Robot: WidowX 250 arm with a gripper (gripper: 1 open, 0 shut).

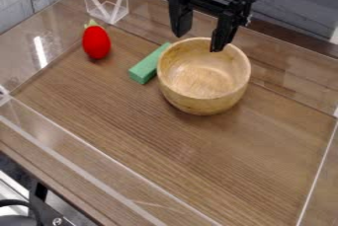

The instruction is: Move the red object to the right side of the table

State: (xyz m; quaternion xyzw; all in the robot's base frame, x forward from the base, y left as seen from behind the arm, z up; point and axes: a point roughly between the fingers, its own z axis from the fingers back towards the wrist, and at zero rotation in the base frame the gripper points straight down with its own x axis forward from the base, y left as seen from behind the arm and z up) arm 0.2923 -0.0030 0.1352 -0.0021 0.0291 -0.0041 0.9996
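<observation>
"Red toy point(95, 42), then: where do you find it?"

"On the left part of the table point(145, 136) as my camera shows it, near the clear wall and well apart from the bowl point(203, 90). The green block point(149, 64) lies between the two."

"State of the pincer point(207, 35)?"

"I have it above the far rim of the bowl, its fingers spread wide. I note nothing held between them."

"Progress against the order?"

"None that I can credit. The toy is ungripped and on the wrong side. Reaching it, closing on it, carrying it across and releasing it on the right all remain, in my judgement. The bowl stands in the direct path, so I would lift well over it or pass on the near side."

"Condition of the toy?"

"Glossy red, rounded, strawberry-like, with a small green top pointing towards the far edge. It is much smaller than the bowl. I see no damage, though fine detail is too small to certify. I judge the smooth skin could slip or roll under an off-centre grip."
</observation>
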